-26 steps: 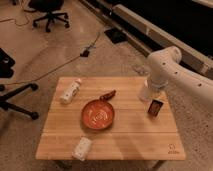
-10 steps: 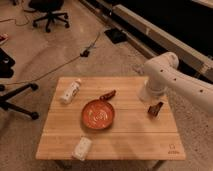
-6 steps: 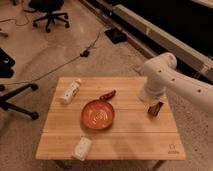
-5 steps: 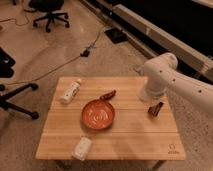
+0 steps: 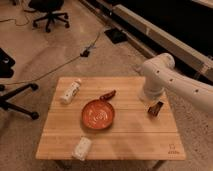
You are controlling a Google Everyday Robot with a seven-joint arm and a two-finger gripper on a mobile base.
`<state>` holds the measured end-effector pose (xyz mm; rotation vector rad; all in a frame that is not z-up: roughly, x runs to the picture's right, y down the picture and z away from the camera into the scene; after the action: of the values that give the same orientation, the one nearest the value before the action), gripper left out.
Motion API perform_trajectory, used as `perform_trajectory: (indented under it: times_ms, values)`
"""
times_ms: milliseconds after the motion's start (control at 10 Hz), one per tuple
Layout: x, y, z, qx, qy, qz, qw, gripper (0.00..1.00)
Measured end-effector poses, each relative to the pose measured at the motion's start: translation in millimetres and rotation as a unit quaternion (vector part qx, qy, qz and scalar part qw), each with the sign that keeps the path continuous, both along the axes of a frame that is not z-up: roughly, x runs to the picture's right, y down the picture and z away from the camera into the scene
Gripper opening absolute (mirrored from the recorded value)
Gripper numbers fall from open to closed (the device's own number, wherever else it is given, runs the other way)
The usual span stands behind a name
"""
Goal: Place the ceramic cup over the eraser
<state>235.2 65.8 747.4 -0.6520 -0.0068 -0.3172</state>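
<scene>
- Tool (image 5: 156, 108): white, nearly upright, low over the right side of the desk (image 5: 130, 137), at the end of the white arm (image 5: 160, 75). It is narrow; whether it is holding anything cannot be told.
- Cup (image 5: 82, 148): judged to be the white item lying on its side near the front edge, left of centre, well apart from the tool. Nothing holds it.
- Eraser: cannot be identified with certainty, and it may be the small dark shape at the tool.
- Other items: plate (image 5: 98, 114) at centre, bottle (image 5: 70, 92) at rear left, brown item (image 5: 107, 95) just behind the plate.
- Risk 1: the plate lies between tool and cup, so a low sweep across the desk could push it or the brown item.
- Risk 2: a cup on its side can roll under a glancing touch, and the front edge is near.
- Risk 3: smooth tapered ceramic may slip from a shallow grasp.
- Risk 4: the cup must be turned mouth-down, and a rim landing on the eraser would leave it tilted.
- Change from 2.6 s ago: the arm has settled lower and the tool is still nearly upright. The cup, plate, bottle and brown item have not moved.
</scene>
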Motion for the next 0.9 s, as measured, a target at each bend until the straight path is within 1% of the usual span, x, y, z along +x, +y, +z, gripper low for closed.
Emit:
perform_trajectory:
  times_ms: [100,200,300,500,600,700,900]
  values:
    - [-3.0,-8.1,0.3,0.012,-0.009,-0.003,0.9999,0.37]
    - [-9.5,-22.7,3.4,0.028,-0.023,-0.010,0.9993,0.49]
    - [-16.8,-34.5,5.6,0.041,-0.036,-0.016,0.9984,0.60]
    - [-20.0,-54.7,10.4,0.059,-0.050,-0.020,0.9968,0.78]
    - [-22.8,-62.9,15.2,0.062,-0.055,-0.020,0.9964,0.80]
    - [-23.6,-70.2,20.4,0.063,-0.057,-0.020,0.9962,0.80]
    - [-16.9,-97.4,42.5,0.057,-0.059,-0.013,0.9965,0.80]
